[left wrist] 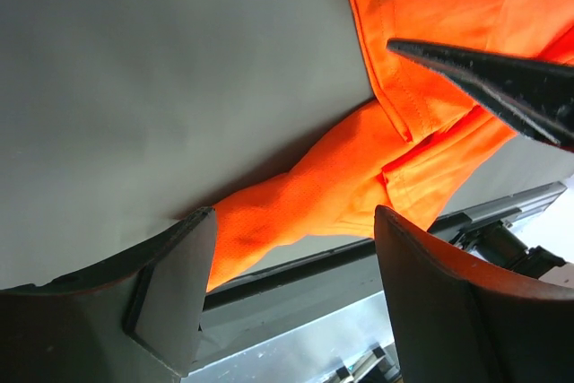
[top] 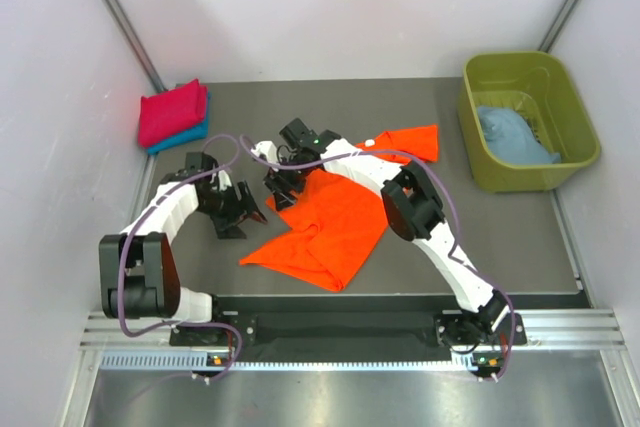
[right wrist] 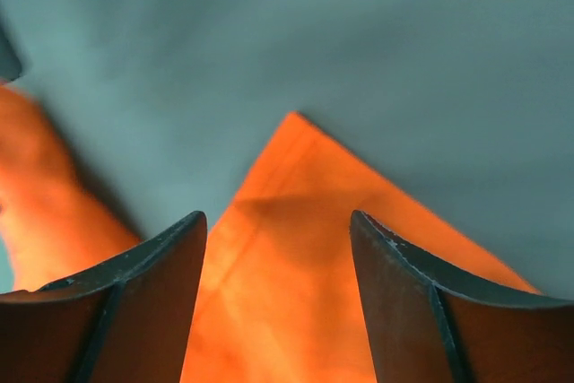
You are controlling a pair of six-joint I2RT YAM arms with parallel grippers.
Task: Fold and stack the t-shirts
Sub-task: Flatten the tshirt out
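Orange t-shirt (top: pixel 335 217) lies spread mid-table, its long axis running near-left to far-right. Only the overhead view shows the green tub (top: pixel 480 162) holding a blue shirt (top: pixel 515 135), and the folded pink-on-blue stack (top: pixel 173 117) far left. Right arm (top: pixel 410 202) bends across the cloth and left arm (top: pixel 165 207) reaches in beside it; the wrist views show right gripper (right wrist: pixel 278 221) and left gripper (left wrist: pixel 291 221) spread wide, holding nothing.

Left tool (left wrist: pixel 294 221), right tool (right wrist: pixel 278 221), both spread
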